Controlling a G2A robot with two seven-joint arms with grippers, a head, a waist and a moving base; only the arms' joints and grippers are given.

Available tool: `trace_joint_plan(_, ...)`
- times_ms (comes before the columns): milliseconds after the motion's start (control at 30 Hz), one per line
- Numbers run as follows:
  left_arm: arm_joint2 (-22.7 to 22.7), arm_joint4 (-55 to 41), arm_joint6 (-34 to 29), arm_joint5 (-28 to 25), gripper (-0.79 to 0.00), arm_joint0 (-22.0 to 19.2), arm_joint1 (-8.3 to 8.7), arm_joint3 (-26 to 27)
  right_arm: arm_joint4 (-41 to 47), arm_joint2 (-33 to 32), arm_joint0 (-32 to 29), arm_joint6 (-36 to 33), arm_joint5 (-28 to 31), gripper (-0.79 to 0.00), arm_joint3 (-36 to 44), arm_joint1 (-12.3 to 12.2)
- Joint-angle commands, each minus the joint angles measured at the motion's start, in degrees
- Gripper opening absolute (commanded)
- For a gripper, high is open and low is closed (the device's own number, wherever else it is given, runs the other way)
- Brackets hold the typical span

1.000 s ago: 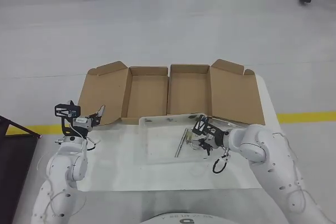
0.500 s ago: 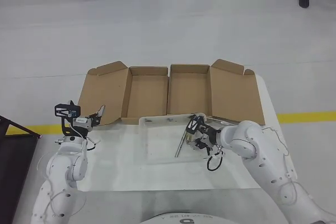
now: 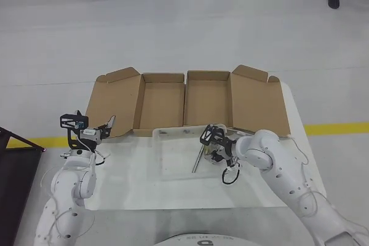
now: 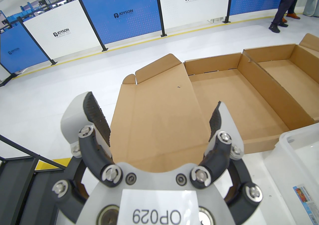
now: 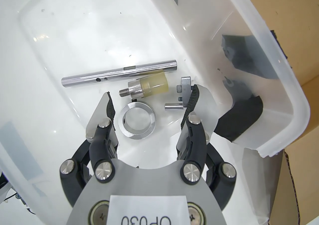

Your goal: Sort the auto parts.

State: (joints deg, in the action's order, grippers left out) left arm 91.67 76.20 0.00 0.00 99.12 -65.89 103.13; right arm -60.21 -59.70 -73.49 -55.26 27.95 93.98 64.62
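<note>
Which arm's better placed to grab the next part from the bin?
Right. The right gripper is open inside the bin, with the ring roughly between its fingers. The left gripper, also open, is over the box flap, outside the bin.

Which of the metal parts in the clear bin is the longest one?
The slim shiny rod; the ring, the capped stud and the short pin beside it are all much shorter.

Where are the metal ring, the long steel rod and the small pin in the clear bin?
metal ring [image 5: 137, 135], right wrist view, on its rim.
long steel rod [image 5: 119, 73], right wrist view, middle of the shaft.
small pin [image 5: 173, 106], right wrist view, middle of its barrel.
</note>
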Motion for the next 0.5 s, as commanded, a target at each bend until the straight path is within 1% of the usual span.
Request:
trace_joint_plan(0, 0.0, 0.0, 0.0, 0.0, 0.0, 0.0, 0.0, 0.0, -0.25, 0.68, 0.55, 0.07, -0.33, -0.231, -0.72, 0.11)
trace_joint_plan(67, 0.0, 0.0, 0.0, 0.0, 0.0, 0.0, 0.0, 0.0, -0.32, 1.33, 1.13, -0.01, -0.48, -0.249, -1.32, 0.21)
trace_joint_plan(100, 0.0, 0.0, 0.0, 0.0, 0.0, 0.0, 0.0, 0.0, -0.28, 1.63, 1.39, -0.08, -0.55, -0.283, -1.63, 0.26)
trace_joint_plan(133, 0.0, 0.0, 0.0, 0.0, 0.0, 0.0, 0.0, 0.0, -0.18, 1.92, 1.65, -0.19, -0.54, -0.299, -1.89, 0.31)
trace_joint_plan(200, 0.0, 0.0, 0.0, 0.0, 0.0, 0.0, 0.0, 0.0, 0.04, 2.46, 2.09, -0.28, -0.55, -0.394, -2.41, 0.4)
trace_joint_plan(400, 0.0, 0.0, 0.0, 0.0, 0.0, 0.0, 0.0, 0.0, 0.1, 3.96, 3.26, -0.67, -0.79, -0.44, -3.78, 0.63)
trace_joint_plan(467, 0.0, 0.0, 0.0, 0.0, 0.0, 0.0, 0.0, 0.0, 0.15, 4.25, 3.51, -0.69, -0.81, -0.511, -3.91, 0.66)
